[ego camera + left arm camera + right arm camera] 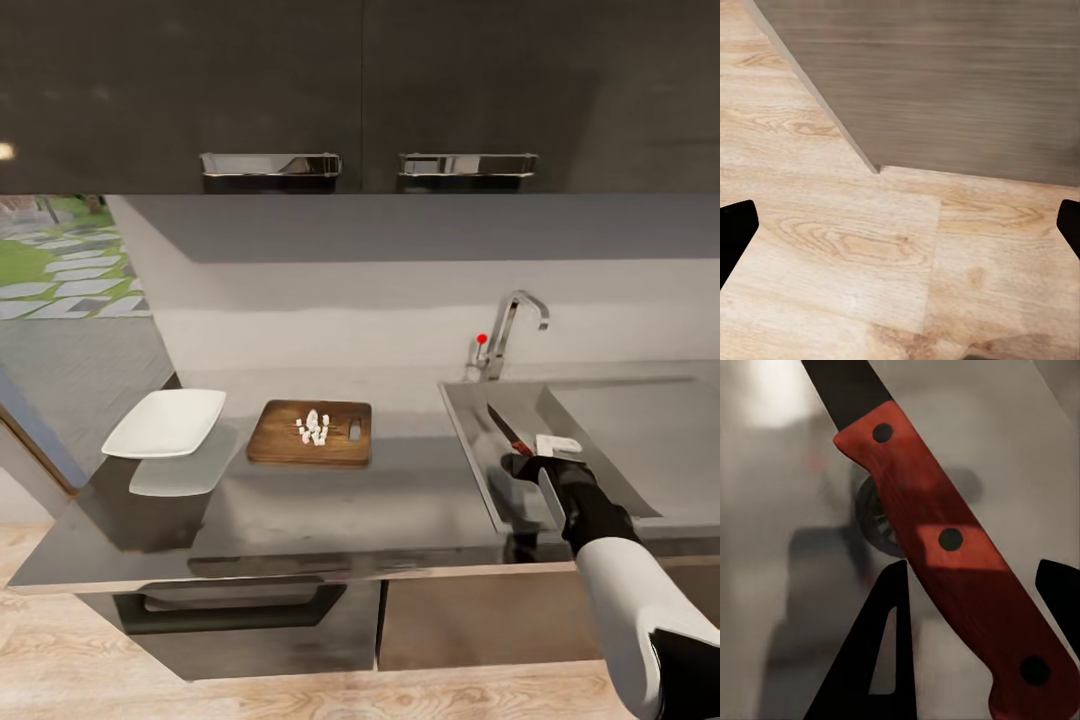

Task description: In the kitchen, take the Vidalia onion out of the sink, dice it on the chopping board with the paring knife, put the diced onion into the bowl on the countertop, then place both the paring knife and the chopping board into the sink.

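Head view, L to R: bowl [165, 422] sits empty at the counter's [300, 510] left end; board [311, 432] just beside it w/ diced onion [314, 427] piled on top, not yet in the bowl. Sink [580, 440] further right. Right gripper [535, 462] is clamped on the knife [508, 429], blade pointing up and away over the basin; right wrist view has the red handle above the drain [874, 519]. Left gripper [900, 225] is spread wide, aimed at the floor [832, 247]. Likely step: knife into sink. Lower it close to the basin bottom, blade flat, before letting go, so it won't bounce.
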Available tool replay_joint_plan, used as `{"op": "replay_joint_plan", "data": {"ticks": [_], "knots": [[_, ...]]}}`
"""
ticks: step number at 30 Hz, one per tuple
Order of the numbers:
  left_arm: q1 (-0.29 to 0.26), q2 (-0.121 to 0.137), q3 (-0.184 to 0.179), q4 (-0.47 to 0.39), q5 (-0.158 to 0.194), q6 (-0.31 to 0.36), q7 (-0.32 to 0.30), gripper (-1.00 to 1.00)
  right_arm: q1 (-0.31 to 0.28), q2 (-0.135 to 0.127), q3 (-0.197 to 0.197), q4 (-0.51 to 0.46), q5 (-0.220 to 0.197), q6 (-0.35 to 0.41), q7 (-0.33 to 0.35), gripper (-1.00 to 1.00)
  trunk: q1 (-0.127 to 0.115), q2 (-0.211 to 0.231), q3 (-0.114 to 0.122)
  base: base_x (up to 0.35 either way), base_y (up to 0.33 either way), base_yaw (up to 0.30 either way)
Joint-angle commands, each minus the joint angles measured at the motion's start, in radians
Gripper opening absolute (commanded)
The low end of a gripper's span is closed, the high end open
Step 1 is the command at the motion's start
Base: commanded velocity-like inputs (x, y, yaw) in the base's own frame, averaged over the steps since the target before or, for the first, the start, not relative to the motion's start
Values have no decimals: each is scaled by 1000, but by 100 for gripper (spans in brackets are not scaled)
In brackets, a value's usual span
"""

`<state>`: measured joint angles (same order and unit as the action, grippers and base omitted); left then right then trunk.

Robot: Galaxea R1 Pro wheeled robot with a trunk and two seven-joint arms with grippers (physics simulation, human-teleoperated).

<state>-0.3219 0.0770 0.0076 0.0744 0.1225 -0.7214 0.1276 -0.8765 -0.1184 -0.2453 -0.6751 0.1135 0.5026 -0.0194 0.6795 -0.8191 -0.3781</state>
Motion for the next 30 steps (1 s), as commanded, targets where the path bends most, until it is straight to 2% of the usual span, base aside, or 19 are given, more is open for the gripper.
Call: {"op": "replay_joint_plan", "data": {"ticks": [1, 4, 7, 10, 16, 30], "knots": [[-2, 0, 0, 4, 3, -6, -1, 100, 0, 0, -2, 0, 10, 6, 2, -100, 0, -1, -1, 237, 0, 0], [-2, 1, 1, 3, 3, -7, -2, 100, -1, 0, -9, 19, 10, 6, 0, -100, 0, -1, -1, 301, 0, 0], [-2, 2, 1, 2, 3, -7, -1, 100, -1, 0, -46, 26, 11, 5, -2, -100, 0, -1, -1, 324, 0, 0], [-2, 3, 2, 2, 3, -7, -2, 100, -1, 0, -61, 42, 11, 5, -2, -100, 0, -1, -1, 309, 0, 0], [-2, 4, 2, 2, 3, -7, -1, 100, -1, 0, -64, 149, 11, -54, -3, -100, 0, -1, -1, 52, 0, 0], [-2, 4, 2, 2, 3, -7, 0, 100, -1, 0, -64, 252, 11, -123, -4, -100, 0, -1, -1, 0, 0, 0]]}}
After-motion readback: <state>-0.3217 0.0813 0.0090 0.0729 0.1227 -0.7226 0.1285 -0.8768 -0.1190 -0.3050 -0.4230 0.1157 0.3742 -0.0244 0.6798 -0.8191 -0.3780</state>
